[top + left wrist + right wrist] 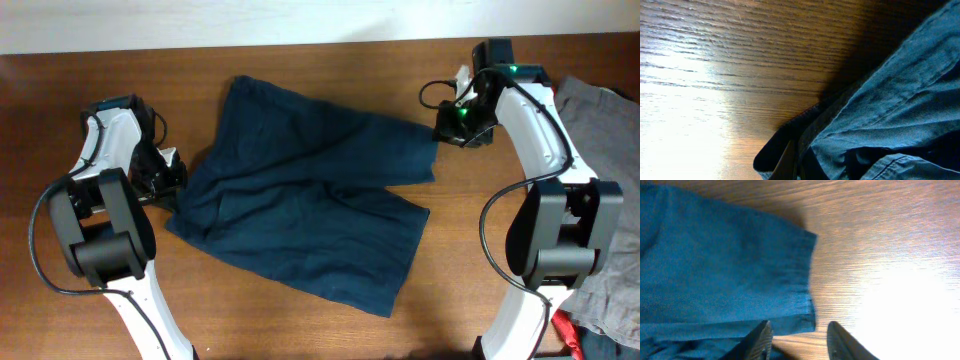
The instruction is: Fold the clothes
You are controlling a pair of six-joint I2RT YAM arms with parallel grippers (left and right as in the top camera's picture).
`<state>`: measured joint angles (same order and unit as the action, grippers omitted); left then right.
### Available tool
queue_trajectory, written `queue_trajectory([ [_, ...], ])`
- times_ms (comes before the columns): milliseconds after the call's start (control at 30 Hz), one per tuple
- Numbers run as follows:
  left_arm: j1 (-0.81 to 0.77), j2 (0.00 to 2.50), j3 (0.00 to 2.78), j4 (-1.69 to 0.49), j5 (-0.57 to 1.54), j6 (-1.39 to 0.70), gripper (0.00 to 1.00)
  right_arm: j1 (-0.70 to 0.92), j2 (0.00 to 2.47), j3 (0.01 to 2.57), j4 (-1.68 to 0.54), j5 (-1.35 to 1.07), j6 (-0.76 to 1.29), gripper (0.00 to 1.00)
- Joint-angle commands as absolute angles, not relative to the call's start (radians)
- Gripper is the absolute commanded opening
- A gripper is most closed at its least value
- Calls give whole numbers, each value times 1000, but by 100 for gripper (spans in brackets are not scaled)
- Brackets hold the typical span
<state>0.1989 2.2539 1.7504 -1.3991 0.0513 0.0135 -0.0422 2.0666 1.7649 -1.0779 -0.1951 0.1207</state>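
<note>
left gripper (173, 189) clenched on shorts (300, 190) edge; right gripper (798, 341) released, beside hem

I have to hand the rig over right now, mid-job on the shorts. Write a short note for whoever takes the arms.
Left gripper: shut, and it looks pinched on the left edge of the navy shorts.
Right gripper: open at the hem corner of the leg nearest it. It holds nothing, and wood shows between its fingers.
Things: the shorts lie spread out and slanted in the middle of the table. A grey garment and a red cloth lie at the right side, not part of the job.
Done: no fold visible yet.
Left: probably take that hem with the right, then make every fold.
</note>
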Motion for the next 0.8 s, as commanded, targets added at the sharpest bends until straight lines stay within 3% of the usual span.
queue_trajectory([
  [0, 206, 2265, 1750, -1400, 44, 4, 0, -43, 2071, 1766, -1076, -99, 164, 46],
  [167, 206, 2265, 1750, -1404, 44, 4, 1, -34, 2091, 1751, -1160, -149, 219, 61],
  [333, 206, 2265, 1750, -1403, 44, 4, 1, -34, 2105, 1623, -1089, -200, 227, 61],
  [567, 206, 2265, 1750, -1404, 44, 4, 1, -33, 2105, 1507, -828, -377, 154, 48],
  [600, 206, 2265, 1750, -1404, 44, 4, 1, -33, 2105, 1504, -821, -383, 154, 43],
  [633, 206, 2265, 1750, -1404, 44, 4, 1, -33, 2105, 1503, -818, -392, 153, 25],
  [767, 206, 2265, 1750, -1407, 43, 9, 1, -34, 2074, 1514, -834, -490, 67, 15],
])
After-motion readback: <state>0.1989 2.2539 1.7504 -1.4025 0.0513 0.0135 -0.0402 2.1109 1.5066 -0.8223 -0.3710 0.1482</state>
